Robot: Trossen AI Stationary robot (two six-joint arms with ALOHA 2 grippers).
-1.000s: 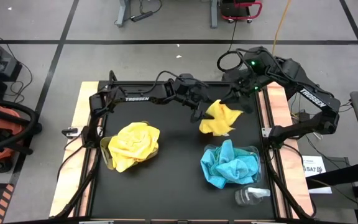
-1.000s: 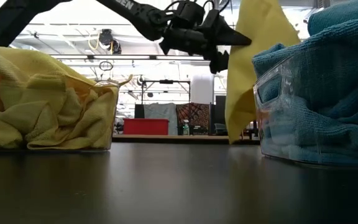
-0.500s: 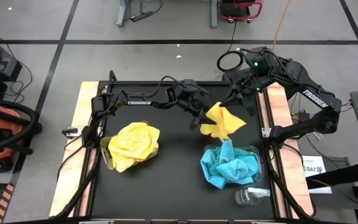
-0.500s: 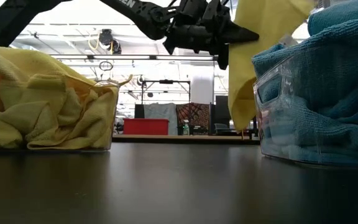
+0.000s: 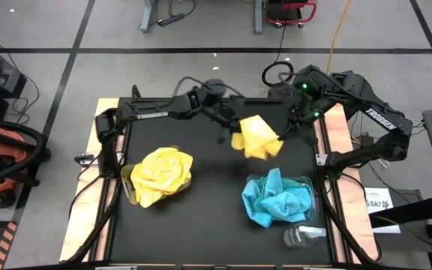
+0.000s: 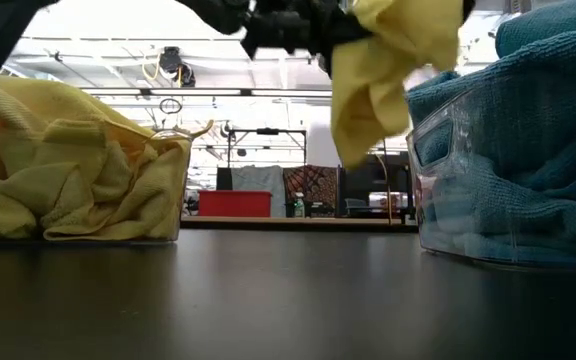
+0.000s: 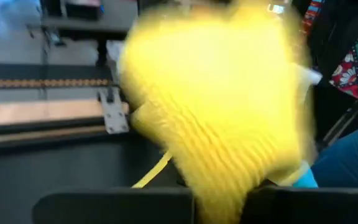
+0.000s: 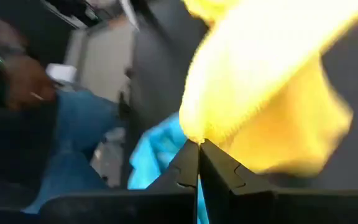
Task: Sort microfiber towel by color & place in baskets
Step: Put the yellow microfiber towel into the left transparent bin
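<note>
The table [image 5: 216, 217] carries two clear baskets. The yellow basket [image 5: 130, 187] sits on the left arm's side, heaped with yellow towels [image 5: 160, 172]. The blue basket [image 5: 306, 187] sits on the right arm's side, full of turquoise towels [image 5: 276, 201], with a small clear bottle [image 5: 302, 236] just beside it on the near edge.

One yellow towel [image 5: 255, 138] hangs in the air over the far middle of the table, between the two grippers. The left gripper [image 5: 227, 129] has its fingers together, pinched on the towel's left edge; in the left wrist view the cloth [image 7: 222, 112] fills the frame right at the fingers. The right gripper [image 5: 289, 126] has its fingers together too, as its own wrist view shows [image 8: 197, 162], with the towel [image 8: 272, 81] at their tips; whether any cloth remains pinched between them I cannot tell.

What the next move turns on, in my judgement: the yellow basket lies from the left gripper toward the near left corner, well apart, with bare table between. The left arm is the nearer one. The towel droops below the gripper, its long axis roughly vertical in the low view [image 6: 388, 70], so it needs height to clear the basket's rim. The blue basket lies below and right of the towel, off the path; the hazard is the right gripper keeping hold.
</note>
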